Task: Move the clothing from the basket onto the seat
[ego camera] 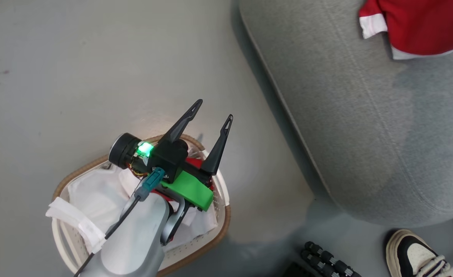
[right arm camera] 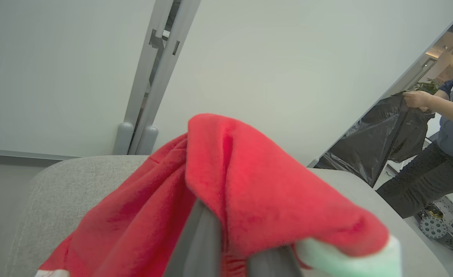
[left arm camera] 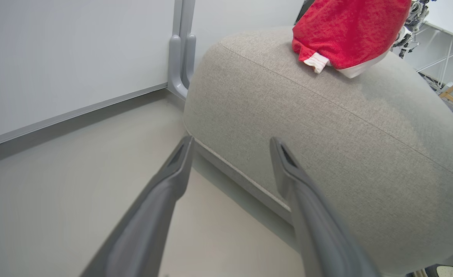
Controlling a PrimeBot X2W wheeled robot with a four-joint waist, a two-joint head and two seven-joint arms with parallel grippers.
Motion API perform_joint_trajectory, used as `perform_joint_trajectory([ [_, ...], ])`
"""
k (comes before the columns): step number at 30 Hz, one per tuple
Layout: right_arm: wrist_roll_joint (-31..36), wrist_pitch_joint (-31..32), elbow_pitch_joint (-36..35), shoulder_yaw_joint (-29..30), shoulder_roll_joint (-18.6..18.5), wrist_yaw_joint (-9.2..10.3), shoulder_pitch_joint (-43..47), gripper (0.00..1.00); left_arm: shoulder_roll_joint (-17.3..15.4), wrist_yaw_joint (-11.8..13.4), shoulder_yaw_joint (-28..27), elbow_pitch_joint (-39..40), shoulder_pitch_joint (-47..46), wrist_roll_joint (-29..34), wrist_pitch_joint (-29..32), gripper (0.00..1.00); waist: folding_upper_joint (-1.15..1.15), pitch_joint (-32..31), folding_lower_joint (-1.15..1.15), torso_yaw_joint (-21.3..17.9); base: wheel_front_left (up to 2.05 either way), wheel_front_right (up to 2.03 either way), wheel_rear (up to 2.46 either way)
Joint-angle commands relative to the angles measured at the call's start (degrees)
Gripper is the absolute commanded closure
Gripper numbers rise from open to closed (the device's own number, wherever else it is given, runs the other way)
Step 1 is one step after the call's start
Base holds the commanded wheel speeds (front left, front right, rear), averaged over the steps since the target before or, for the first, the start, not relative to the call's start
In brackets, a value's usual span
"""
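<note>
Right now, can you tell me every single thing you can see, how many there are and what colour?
seat: one, grey, on the floor right of the basket.
red clothing: one piece, red with white cuffs, on the seat's far end.
red bit: one, red, in the basket under the left arm.
basket: one, white with a tan rim, on the floor.
lining: one, white, inside the basket.
shoes: two, white and black, by the seat's near corner.
person: one, blue top, beyond the seat.
bag: one, black, in the person's hand.
left end effector: one, dark, open, above the basket.
right end effector: one, dark, shut on the red clothing.
</note>
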State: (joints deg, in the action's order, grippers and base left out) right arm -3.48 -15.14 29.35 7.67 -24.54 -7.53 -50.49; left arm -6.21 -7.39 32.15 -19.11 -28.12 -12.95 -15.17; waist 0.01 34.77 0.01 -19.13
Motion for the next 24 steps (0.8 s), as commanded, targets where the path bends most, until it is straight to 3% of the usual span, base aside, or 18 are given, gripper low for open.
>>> perform_joint_trajectory([
  [1, 0.6, 0.0, 2.2, 1.1, 1.2, 0.08, 1.6, 0.90, -0.1, -0.1, -0.2, -0.2, -0.9, 0.5, 0.0, 0.00, -0.01, 1.9, -0.01, 2.3, 0.00, 0.00, 0.00],
  [2, 0.6, 0.0, 3.7, 1.9, 2.0, 0.08, 2.2, 0.85, -0.1, -0.1, -0.3, -0.3, -0.8, 0.5, 0.0, 0.00, -0.01, 1.9, -0.01, 2.5, 0.00, 0.00, 0.00],
  [4, 1.4, 0.0, 6.2, 3.9, 2.8, 0.08, 2.9, 0.65, 0.0, -0.1, -0.6, -0.5, -0.4, 0.4, 0.0, 0.00, -0.01, 1.8, -0.01, 2.8, 0.00, 0.00, 0.00],
  [5, 1.9, 0.0, 7.6, 4.8, 3.4, 0.08, 3.6, 0.46, 0.0, -0.1, -0.8, -0.7, -0.3, 0.4, 0.0, 0.00, -0.01, 1.7, -0.01, 2.9, 0.00, 0.00, 0.00],
  [6, 2.1, 0.0, 8.6, 5.4, 4.0, 0.08, 4.4, 0.00, 0.0, -0.1, -0.8, -0.7, -0.1, 0.4, 0.0, 0.00, -0.01, 1.5, -0.01, 2.9, 0.00, 0.00, 0.00],
  [17, 3.7, 0.0, 10.7, 11.6, 8.0, 0.08, 16.3, 0.00, 1.1, -0.1, -2.4, -1.2, 2.6, -0.3, 0.0, 0.00, -0.01, -4.7, -0.01, 2.6, 0.00, 0.00, 0.00],
  [24, 3.1, 0.0, 9.4, 11.3, 10.2, 0.08, 24.0, 0.00, 2.0, -0.1, -5.0, -1.7, 5.4, 0.1, 0.0, 0.00, -0.01, -9.3, -0.01, 3.2, 0.00, 0.00, 0.00],
])
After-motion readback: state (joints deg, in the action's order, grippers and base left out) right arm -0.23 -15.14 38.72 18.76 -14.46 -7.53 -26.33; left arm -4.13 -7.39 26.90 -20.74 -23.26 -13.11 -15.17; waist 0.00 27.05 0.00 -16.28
